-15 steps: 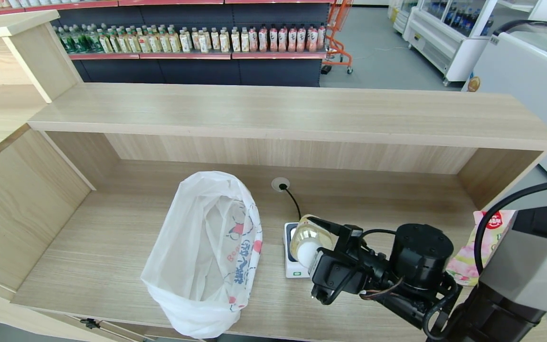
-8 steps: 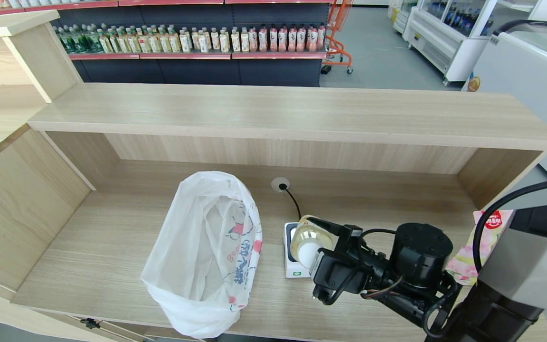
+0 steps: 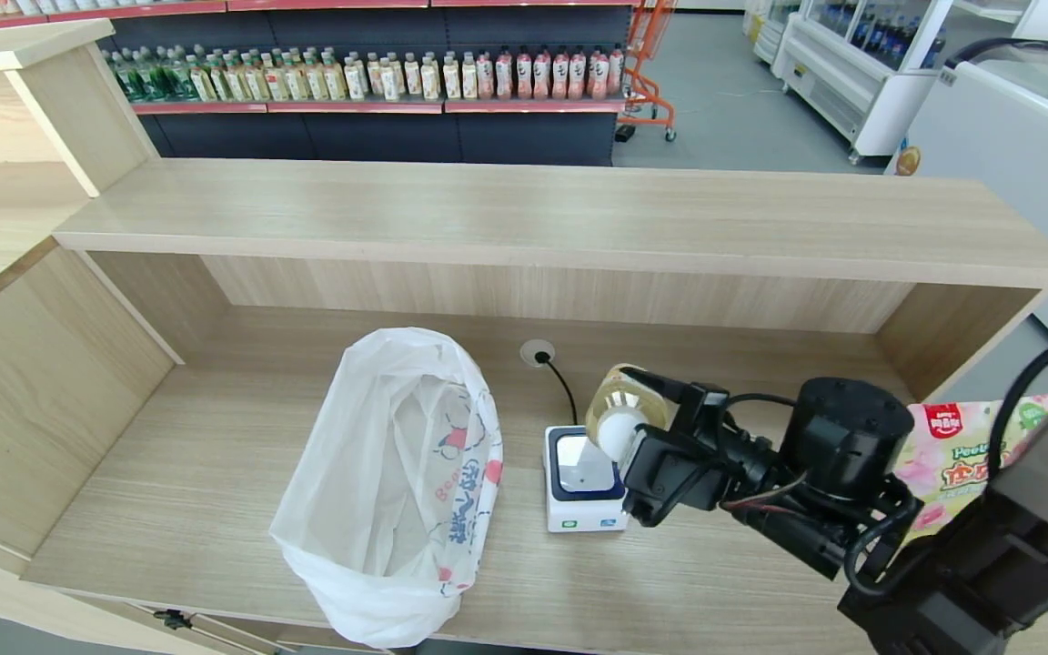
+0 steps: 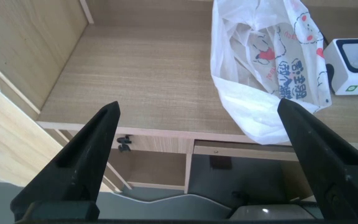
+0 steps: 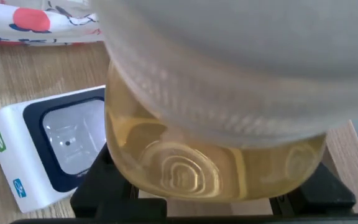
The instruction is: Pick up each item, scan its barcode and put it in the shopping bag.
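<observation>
1. While the bottle (image 3: 610, 400) is clamped on its side by the right gripper (image 3: 635, 428), it is held close by the far right corner of the scanner (image 3: 579, 466). The scanning step is therefore judged to be in hand.
2. Next, the barcode must be presented to the scanner window. The bottle is then to be carried to the shopping bag (image 3: 397, 482), which stands just left of the scanner.
3. The left gripper (image 4: 197, 107) is spread wide and empty near the counter's front edge.
4. No barcode can be made out. The snack packet (image 3: 952, 455) is partly hidden by the right arm.
</observation>
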`<state>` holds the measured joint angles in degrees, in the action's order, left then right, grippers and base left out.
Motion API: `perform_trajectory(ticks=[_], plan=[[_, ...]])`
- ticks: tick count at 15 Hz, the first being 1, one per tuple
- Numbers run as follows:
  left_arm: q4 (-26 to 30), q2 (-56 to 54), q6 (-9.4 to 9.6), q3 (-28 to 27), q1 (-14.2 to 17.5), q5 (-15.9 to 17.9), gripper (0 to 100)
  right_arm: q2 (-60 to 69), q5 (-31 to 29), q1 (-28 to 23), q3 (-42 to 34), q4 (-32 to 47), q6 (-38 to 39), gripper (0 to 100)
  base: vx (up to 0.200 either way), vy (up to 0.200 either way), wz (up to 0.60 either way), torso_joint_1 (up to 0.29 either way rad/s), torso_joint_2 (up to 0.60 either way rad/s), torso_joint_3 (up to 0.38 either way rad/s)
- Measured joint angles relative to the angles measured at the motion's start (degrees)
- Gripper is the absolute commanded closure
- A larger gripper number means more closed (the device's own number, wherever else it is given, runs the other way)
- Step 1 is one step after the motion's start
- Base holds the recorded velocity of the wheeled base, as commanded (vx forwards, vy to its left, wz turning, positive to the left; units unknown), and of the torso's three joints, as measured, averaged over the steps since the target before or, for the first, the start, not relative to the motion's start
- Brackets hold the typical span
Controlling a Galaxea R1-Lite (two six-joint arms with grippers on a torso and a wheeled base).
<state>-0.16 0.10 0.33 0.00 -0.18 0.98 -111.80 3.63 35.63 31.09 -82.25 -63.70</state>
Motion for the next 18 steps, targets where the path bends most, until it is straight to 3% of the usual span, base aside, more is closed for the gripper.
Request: perform_trajectory(ticks=[3, 4, 7, 10, 18], plan=[[0.0, 0.0, 0.0, 0.0, 0.0, 0.0, 0, 12.0, -7.4, -0.4, 3.4, 20.0, 11.4, 100, 0.0, 0.0, 0.0, 0.0, 0.0, 0.0], [0.0, 0.0, -0.01, 0.0, 0.0, 0.0, 0, 16.5, -10.2, -0.5, 5.5, 29.4, 18.9, 100, 0.0, 0.0, 0.0, 0.0, 0.0, 0.0], [0.0, 0.0, -0.04, 0.0, 0.0, 0.0, 0, 28.6, -16.4, -0.7, 11.8, 53.4, 51.7, 100, 0.0, 0.0, 0.0, 0.0, 0.0, 0.0], [0.0, 0.0, -0.17, 0.0, 0.0, 0.0, 0, 38.8, -18.2, -0.8, 13.6, 65.6, 69.2, 100, 0.0, 0.2, 0.0, -0.007, 0.0, 0.002], [0.0, 0.0, -0.17, 0.0, 0.0, 0.0, 0, 41.8, -14.8, 1.2, 12.6, 65.0, 70.3, 100, 0.0, 0.2, 0.0, 0.004, 0.0, 0.002]])
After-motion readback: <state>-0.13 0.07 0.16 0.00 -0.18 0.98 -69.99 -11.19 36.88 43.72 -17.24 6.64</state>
